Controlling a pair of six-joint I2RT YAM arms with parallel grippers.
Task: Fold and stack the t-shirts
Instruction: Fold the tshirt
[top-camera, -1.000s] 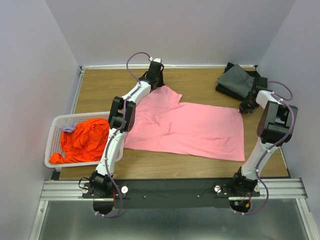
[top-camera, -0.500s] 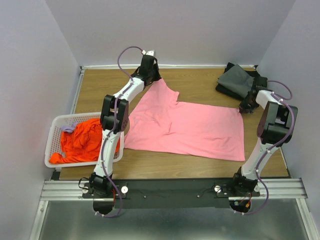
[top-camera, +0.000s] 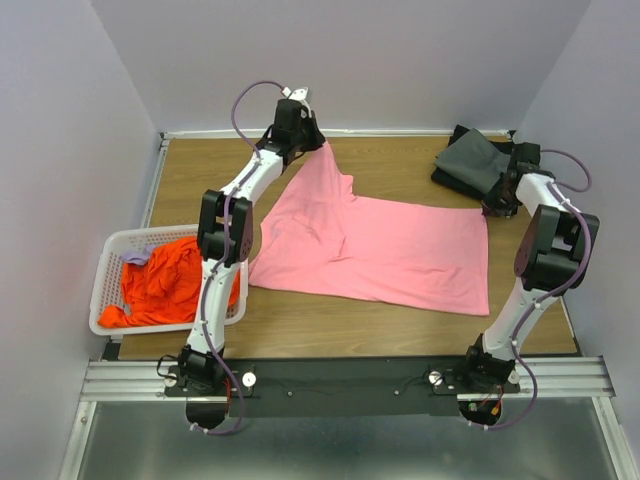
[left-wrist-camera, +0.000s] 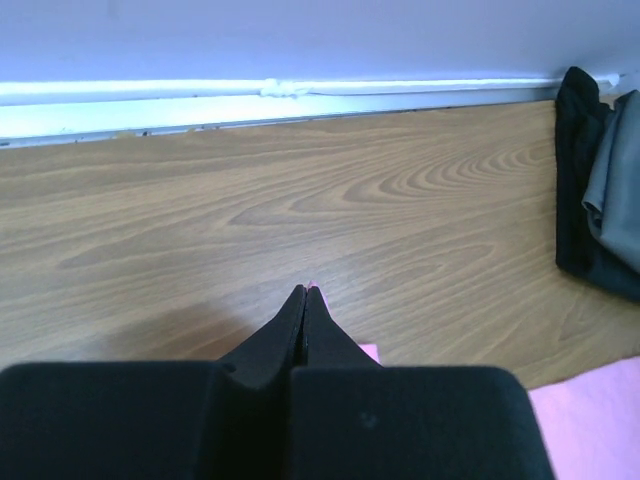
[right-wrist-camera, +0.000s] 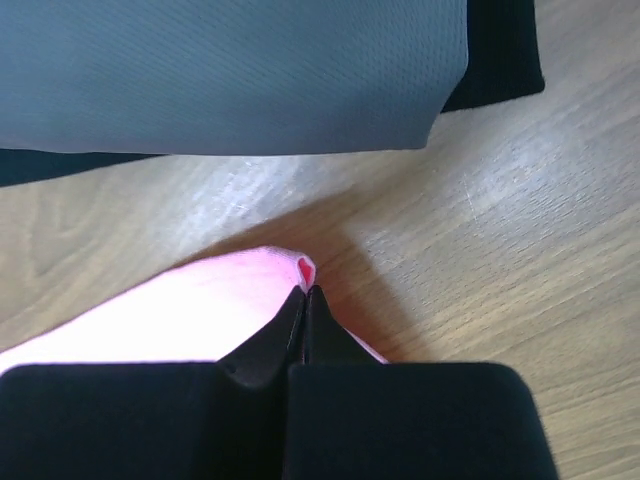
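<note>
I see my left fingers (left-wrist-camera: 282, 335) clenched on one corner of the pink t-shirt (top-camera: 400, 255), raised off the counter (top-camera: 200, 180). My right fingers (right-wrist-camera: 272, 342) pinch another corner tight

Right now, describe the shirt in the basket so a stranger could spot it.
On the wooden table, look to the left edge for the white slotted basket. The orange shirt lies crumpled inside it, unlike the pink shirt spread flat mid-table and the grey shirts folded at the far right corner.
</note>
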